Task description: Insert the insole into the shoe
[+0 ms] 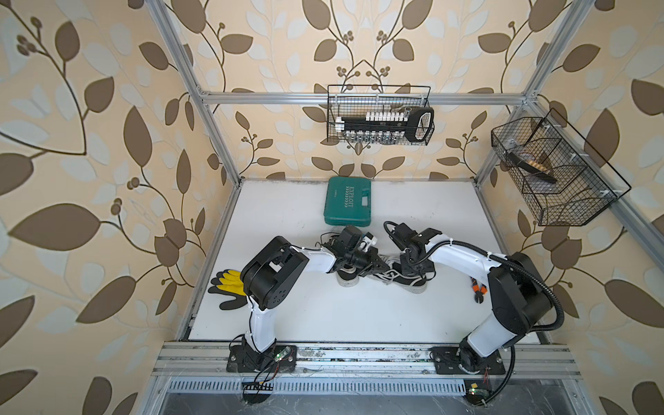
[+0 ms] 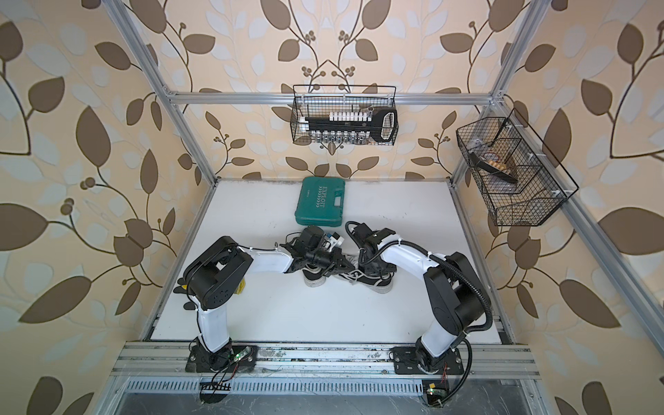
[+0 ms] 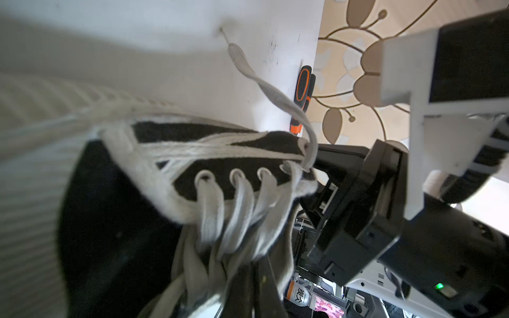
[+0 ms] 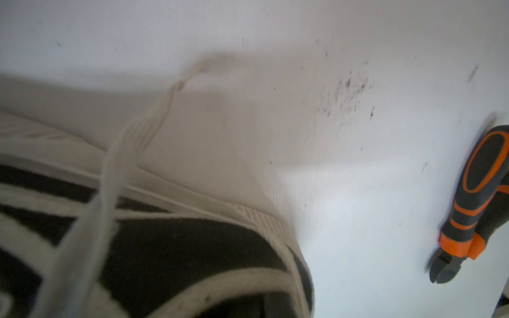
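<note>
Black sneaker (image 1: pixel 413 284) on surface (image 1: pixel 305 316), near green tool case (image 1: pixel 347 201), robot side. Insole not seen. Left end effector (image 1: pixel 375 265), right end effector (image 1: pixel 411 267) both closed over sneaker; hold unclear. Judgement: canvas upper light, soft, collapses; grip stiffer heel collar.

Green tool case (image 1: pixel 347 206) lay at the back of the white table (image 1: pixel 359 316), black-and-yellow gloves (image 1: pixel 228 285) near its left edge, orange-handled cutters (image 4: pixel 473 203) near its right edge, two wire baskets (image 1: pixel 379 115) hung on the frame.

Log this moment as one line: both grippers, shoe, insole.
left gripper shut, over laces | right gripper shut, down at shoe | insole not visible | second shoe alongside
</note>
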Robot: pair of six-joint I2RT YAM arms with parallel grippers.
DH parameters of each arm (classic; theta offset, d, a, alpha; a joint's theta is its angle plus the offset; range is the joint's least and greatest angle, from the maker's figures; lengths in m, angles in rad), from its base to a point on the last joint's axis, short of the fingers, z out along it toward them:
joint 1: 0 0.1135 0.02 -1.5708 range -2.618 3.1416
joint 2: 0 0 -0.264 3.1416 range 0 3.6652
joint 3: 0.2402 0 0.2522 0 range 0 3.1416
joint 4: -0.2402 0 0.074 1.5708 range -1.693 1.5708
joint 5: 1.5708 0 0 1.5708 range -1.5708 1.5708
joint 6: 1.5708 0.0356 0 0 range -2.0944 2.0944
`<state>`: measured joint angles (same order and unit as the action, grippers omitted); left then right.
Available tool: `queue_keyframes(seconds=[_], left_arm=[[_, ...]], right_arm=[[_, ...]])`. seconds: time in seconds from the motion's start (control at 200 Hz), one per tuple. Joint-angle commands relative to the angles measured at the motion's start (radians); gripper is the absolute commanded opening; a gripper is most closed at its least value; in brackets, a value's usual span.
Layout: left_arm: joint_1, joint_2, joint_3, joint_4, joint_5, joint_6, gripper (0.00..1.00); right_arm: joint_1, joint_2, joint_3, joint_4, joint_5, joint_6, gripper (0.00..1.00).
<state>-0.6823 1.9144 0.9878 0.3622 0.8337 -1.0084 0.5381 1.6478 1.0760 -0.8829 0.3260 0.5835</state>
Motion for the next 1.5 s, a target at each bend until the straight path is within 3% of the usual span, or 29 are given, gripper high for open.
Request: queue_keyframes(seconds=[0.0,0.155,0.39,0.57,0.7,0.865,1.015,1.14,1.22,1.35,1.494], left_arm=[[-0.008,-0.055,-0.003,-0.016,0.005,0.017,0.00],[-0.008,-0.051,0.005,-0.012,0.007,0.016,0.00],[-0.009,-0.059,0.000,-0.032,0.007,0.029,0.00],[-0.008,-0.059,-0.005,-0.032,0.003,0.031,0.00],[-0.009,-0.052,0.002,-0.022,0.004,0.025,0.00],[-0.010,-0.059,-0.003,-0.038,0.005,0.034,0.00],[-0.010,-0.061,-0.006,-0.038,0.001,0.034,0.00],[-0.011,-0.059,-0.003,-0.033,-0.004,0.032,0.00],[-0.011,-0.057,-0.001,-0.031,-0.004,0.031,0.00],[-0.014,-0.065,-0.005,-0.038,-0.008,0.035,0.00],[-0.016,-0.058,0.001,-0.041,-0.005,0.033,0.00]], right_arm=[[0.030,-0.042,0.064,-0.125,0.060,0.006,0.00],[0.093,-0.039,0.102,-0.235,0.070,0.056,0.00],[0.042,0.070,0.007,-0.094,0.152,0.073,0.00],[0.081,0.023,0.128,-0.260,0.213,0.086,0.00],[0.086,0.033,0.051,-0.275,0.253,0.121,0.00],[0.008,0.128,-0.047,-0.153,0.184,0.093,0.00],[0.058,0.099,0.074,-0.283,0.201,0.085,0.00],[0.103,0.064,0.146,-0.394,0.138,0.093,0.00],[0.101,0.051,0.074,-0.373,0.084,0.107,0.00],[0.022,0.085,-0.102,-0.171,-0.084,0.070,0.00],[0.023,0.106,0.001,-0.258,-0.055,0.029,0.00]])
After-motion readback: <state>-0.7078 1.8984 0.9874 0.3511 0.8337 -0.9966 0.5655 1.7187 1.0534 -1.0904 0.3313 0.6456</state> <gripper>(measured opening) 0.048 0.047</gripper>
